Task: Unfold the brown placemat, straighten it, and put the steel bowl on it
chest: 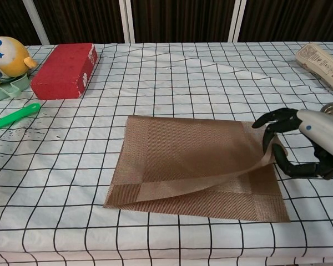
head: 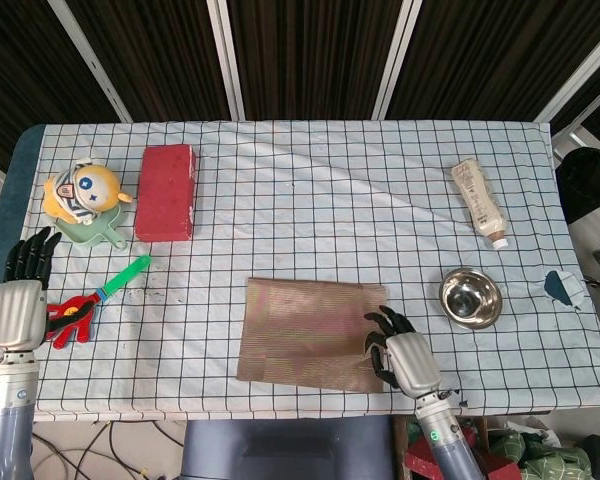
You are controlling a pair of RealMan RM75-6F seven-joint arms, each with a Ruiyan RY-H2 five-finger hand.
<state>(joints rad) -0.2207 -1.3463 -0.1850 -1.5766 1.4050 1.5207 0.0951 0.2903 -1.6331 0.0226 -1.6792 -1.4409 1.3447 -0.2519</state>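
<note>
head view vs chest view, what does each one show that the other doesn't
Only the head view shows the left hand at the table's left edge, the red hand-shaped clapper beside it, the whole steel bowl and a dark blue object at the right edge.

Only the chest view shows the brown placemat's top layer lifted off the lower one at the right hand.

Both show the placemat, right hand, red block, yellow toy, green handle and bottle.
</note>
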